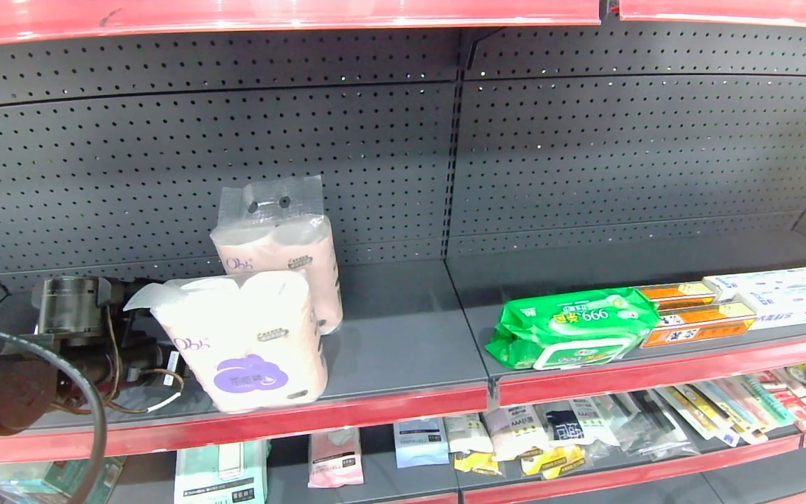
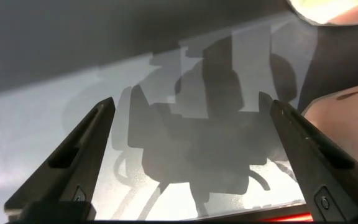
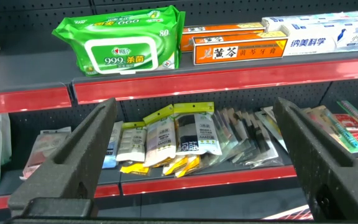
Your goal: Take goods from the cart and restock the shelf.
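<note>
Bright light, hard shadows on shelf (image 2: 23, 118)

Grey pegboard (image 1: 550, 154) backs the dark shelf (image 1: 403, 336); red strips (image 1: 655, 371) edge its boards, the top one catching glare.

This was clearly a shop aisle: a dark pegboard-backed shelf (image 1: 403, 329) with red front rails (image 1: 655, 369). Packaged stuff sat lined up for sale, like tissue roll packs (image 1: 249, 343), a wet wipes pack (image 1: 571, 329) and long cartons (image 1: 781, 297).
</note>
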You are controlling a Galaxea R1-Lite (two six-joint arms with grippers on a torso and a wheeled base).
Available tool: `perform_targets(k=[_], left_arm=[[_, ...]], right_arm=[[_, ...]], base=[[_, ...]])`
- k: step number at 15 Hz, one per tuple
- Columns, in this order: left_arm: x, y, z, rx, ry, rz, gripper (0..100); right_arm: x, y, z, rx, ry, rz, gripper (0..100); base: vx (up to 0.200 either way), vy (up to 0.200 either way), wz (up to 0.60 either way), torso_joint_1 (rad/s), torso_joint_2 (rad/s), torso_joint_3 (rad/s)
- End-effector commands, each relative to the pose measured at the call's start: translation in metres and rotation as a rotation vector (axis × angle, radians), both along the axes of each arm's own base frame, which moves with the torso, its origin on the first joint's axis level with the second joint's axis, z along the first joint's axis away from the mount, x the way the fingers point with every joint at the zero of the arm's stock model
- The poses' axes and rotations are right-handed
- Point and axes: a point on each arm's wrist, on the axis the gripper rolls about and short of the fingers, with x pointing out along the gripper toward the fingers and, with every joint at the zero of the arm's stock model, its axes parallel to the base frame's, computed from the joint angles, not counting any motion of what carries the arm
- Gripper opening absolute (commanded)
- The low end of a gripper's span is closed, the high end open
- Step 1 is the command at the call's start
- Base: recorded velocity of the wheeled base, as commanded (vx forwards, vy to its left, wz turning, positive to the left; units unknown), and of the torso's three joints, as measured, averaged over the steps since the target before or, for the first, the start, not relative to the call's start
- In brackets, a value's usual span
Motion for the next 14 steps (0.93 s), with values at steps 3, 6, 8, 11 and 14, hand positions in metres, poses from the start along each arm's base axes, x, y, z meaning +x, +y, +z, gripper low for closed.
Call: perform_targets(k=[3,6,8,11,14], left_arm=[[0.0016,-0.0032,-0.0002,0.000,-0.001,-0.010,100],[0.0033,-0.0048,-0.0003,0.000,-0.003,-0.016,100],[0.0037,-0.0070,0.0000,0.000,-0.004,-0.023,100],[0.0038,-0.0087,0.0000,0.000,-0.004,-0.030,100],[0.0039,-0.0114,0.0000,0.000,-0.004,-0.039,100]], right_arm=[[0.0001,0.0000,0.0000,-0.001,0.001,0.000,100],[0.0001,0.0000,0.0000,-0.001,0.001,0.000,100],[0.0001,0.0000,0.0000,0.001,0.001,0.000,100],[0.0001,0.0000,0.0000,-0.001,0.001,0.000,100],[0.0001,0.0000,0.0000,-0.001,0.001,0.000,100]], base=[[0.000,0.000,0.00,0.000,0.00,0.000],[0.000,0.000,0.00,0.000,0.00,0.000],[0.000,0.000,0.00,0.000,0.00,0.000],[0.000,0.000,0.00,0.000,0.00,0.000],[0.000,0.000,0.00,0.000,0.00,0.000]])
